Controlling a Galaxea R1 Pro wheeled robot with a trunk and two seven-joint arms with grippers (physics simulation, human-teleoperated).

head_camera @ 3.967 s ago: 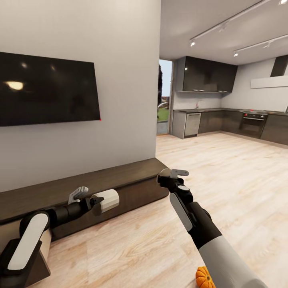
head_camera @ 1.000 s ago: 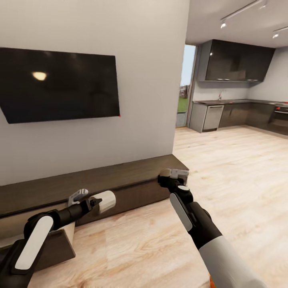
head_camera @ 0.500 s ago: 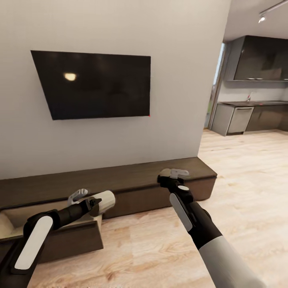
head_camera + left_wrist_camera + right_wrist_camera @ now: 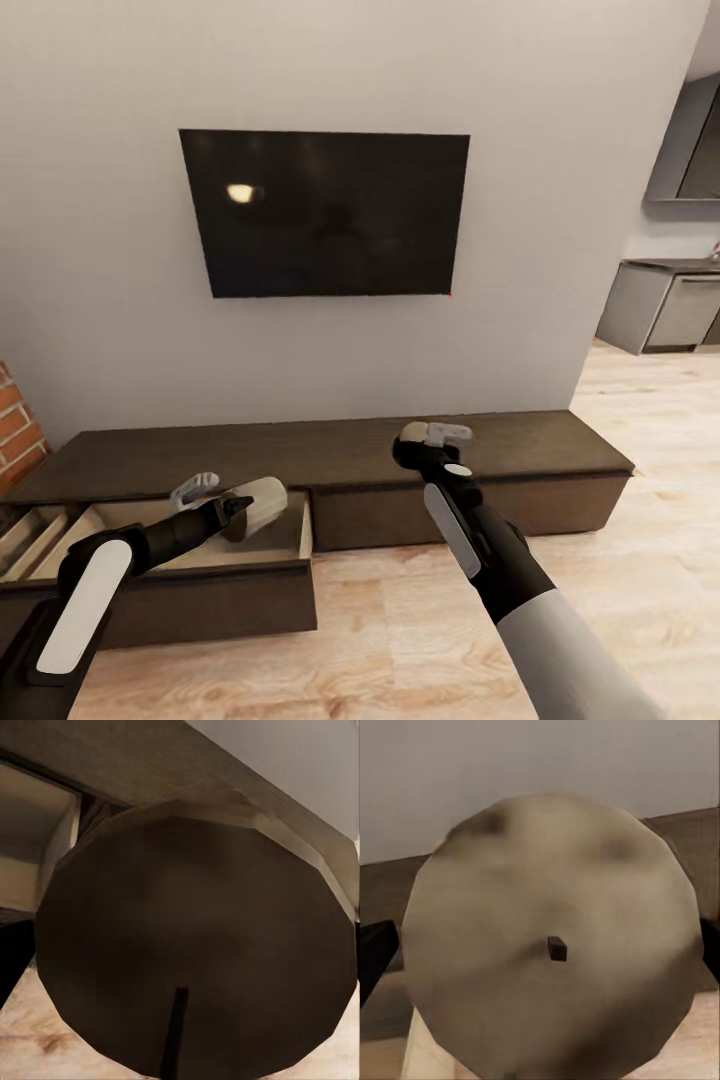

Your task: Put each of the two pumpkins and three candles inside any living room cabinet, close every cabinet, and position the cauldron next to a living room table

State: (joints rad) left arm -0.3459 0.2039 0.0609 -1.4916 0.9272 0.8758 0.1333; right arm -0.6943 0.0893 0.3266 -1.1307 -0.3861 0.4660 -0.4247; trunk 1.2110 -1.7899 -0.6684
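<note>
My left gripper (image 4: 238,505) is shut on a cream candle (image 4: 262,500), held just above the open drawer (image 4: 200,568) of the long dark cabinet (image 4: 350,450). That candle's shaded wick end (image 4: 195,945) faces the left wrist camera. A little higher, my right gripper (image 4: 428,437) is shut on a second candle (image 4: 410,432) in front of the cabinet's top, right of the drawer. Its pale top with a small dark wick (image 4: 556,948) faces the right wrist camera. The pumpkins, the cauldron and the table are out of view.
A black TV (image 4: 325,212) hangs on the grey wall above the cabinet. Red brick (image 4: 15,425) shows at the left edge, with the open drawer's divided left end below it. Wood plank floor (image 4: 600,600) stretches right toward grey kitchen units (image 4: 670,305).
The camera has swung left: the TV is now centred, the kitchen has slid off to the right, and the open drawer has come more fully into view. Both arms keep their pose, each holding its candle.
</note>
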